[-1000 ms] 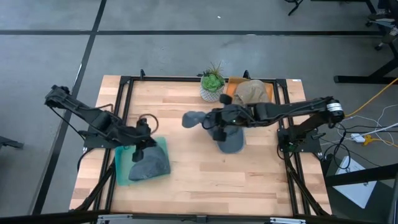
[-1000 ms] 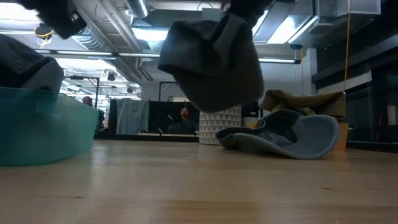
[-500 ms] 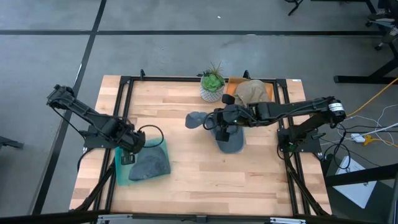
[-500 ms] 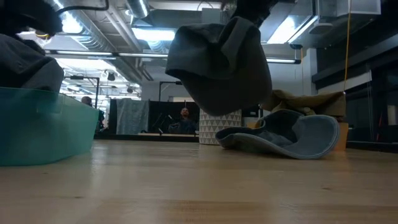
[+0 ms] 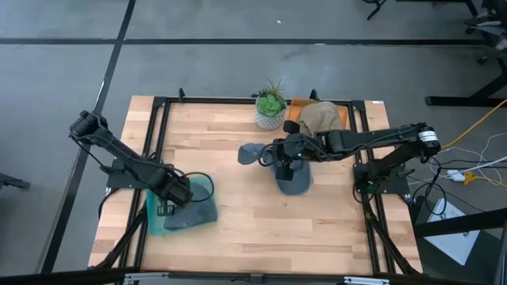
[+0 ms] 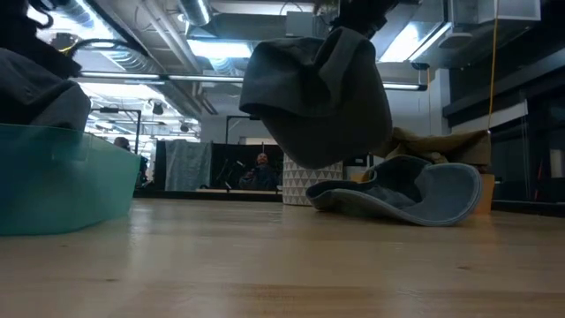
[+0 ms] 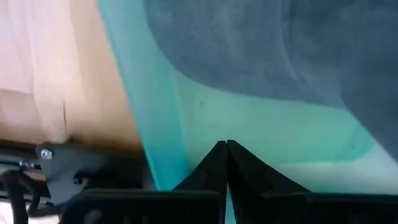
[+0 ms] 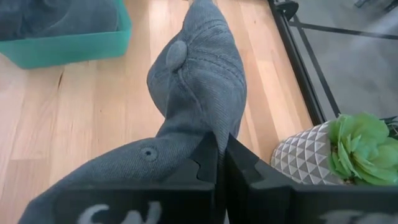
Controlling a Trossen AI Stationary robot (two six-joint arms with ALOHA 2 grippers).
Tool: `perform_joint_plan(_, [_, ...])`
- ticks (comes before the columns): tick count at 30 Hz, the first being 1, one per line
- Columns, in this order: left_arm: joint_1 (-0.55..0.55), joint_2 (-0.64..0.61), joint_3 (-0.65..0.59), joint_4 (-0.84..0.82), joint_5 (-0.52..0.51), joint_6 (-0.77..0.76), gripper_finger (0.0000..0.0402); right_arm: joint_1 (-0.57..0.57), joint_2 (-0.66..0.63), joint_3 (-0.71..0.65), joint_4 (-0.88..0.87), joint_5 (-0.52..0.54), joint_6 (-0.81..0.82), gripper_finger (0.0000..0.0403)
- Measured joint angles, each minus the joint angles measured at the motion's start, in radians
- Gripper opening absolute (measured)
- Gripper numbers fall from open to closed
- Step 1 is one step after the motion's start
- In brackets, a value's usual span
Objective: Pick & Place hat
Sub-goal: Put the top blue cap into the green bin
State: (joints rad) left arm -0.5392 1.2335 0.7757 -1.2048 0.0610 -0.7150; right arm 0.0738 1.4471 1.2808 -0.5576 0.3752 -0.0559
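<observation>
My right gripper (image 5: pixel 283 158) is over the table's middle, shut on a grey hat (image 6: pixel 318 97) that hangs in the air. A second grey hat (image 5: pixel 295 180) lies brim-down on the table beside it. At the left stands a teal bin (image 5: pixel 154 226) with another grey hat (image 5: pixel 194 210) resting inside it. My left gripper (image 7: pixel 225 146) points down inside the bin, shut, beside that hat and close to the bin's wall; nothing shows between its fingers. Whether its tips touch the bin, I cannot tell. My right gripper pinches a fold of the hat's crown cloth (image 8: pixel 205 134) between its two fingers, slanting down from the table's right side. The crown's top button (image 8: pixel 176 53) lies beyond the fingertips. The hat hangs below the fingers, lifted clear of the table.
A potted green plant (image 5: pixel 271 107) stands at the far edge, with a tan hat (image 5: pixel 321 117) on an orange base right of it. Black frame rails (image 5: pixel 158 142) run along the table's left and right sides. Bare wood lies between the bin and the near edge.
My left gripper has sunk toward the table's near-left into the bin and tipped from slanting to pointing straight down beside the hat there. The hat in my right gripper has swung a little toward the table's right, still clear of the wood.
</observation>
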Motion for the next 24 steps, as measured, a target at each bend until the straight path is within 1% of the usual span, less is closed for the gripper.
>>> perform_joint_plan(7, [0.058,0.120,0.000,0.133,-0.081,0.086,0.0002,0.000,0.000,0.000,-0.001,0.000,0.000,0.0007])
perform_joint_plan(13, [0.144,0.194,0.000,0.190,-0.151,0.150,0.0003,0.000,0.000,0.000,-0.002,0.000,-0.001,0.0007])
perform_joint_plan(20, [0.252,0.253,0.000,0.284,-0.318,0.187,0.0003,0.000,0.000,0.000,-0.002,-0.001,-0.004,0.0007])
perform_joint_plan(24, [0.319,0.267,0.000,0.415,-0.361,0.235,0.0002,0.000,0.000,0.000,-0.001,-0.001,-0.007,0.0007])
